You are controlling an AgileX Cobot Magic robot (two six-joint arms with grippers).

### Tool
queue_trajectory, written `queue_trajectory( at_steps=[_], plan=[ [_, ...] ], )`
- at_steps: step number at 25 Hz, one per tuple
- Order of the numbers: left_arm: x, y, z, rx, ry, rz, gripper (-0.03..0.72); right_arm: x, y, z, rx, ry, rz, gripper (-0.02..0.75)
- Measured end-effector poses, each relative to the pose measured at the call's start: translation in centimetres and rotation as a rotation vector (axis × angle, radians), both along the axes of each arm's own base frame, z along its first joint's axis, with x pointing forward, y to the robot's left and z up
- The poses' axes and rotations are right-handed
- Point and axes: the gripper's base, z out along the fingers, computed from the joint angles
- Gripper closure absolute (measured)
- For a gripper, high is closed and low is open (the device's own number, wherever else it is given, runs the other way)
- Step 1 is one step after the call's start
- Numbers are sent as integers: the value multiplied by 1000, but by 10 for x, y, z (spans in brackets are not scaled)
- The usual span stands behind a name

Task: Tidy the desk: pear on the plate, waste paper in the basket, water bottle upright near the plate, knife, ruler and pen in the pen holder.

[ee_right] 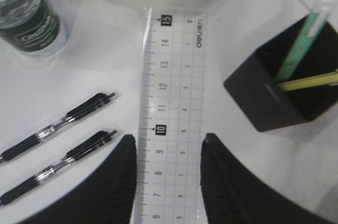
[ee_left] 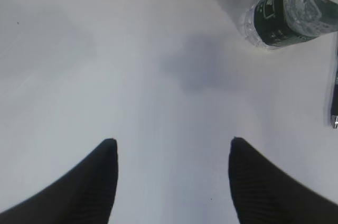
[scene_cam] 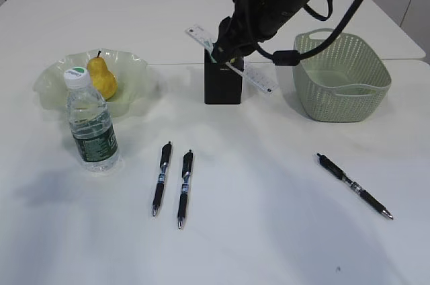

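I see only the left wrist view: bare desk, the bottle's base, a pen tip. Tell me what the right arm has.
Observer: The right gripper holds the ruler between its fingers, just above the pen holder.
Operator: Count the pens on the desk.
Observer: Three: the left pen, the middle pen and, apart from them, the right pen.
Operator: Report the pear.
Observer: The pear lies on the plate, behind the upright water bottle.
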Motion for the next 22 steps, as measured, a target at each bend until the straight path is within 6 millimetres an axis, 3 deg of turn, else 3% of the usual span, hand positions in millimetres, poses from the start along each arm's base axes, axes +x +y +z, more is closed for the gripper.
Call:
queue_trajectory(
  at_steps=[5, 12, 22],
  plan=[
    [-1, 0, 0, -2, 10, -2, 222, 14, -15, 6, 55, -82, -77, 461],
    [-1, 0, 0, -2, 13, -2, 222, 31, -19, 11, 140, -214, -169, 461],
    [-1, 0, 0, -2, 13, -2, 222, 69, -21, -17, 302, -399, -391, 461]
  ],
)
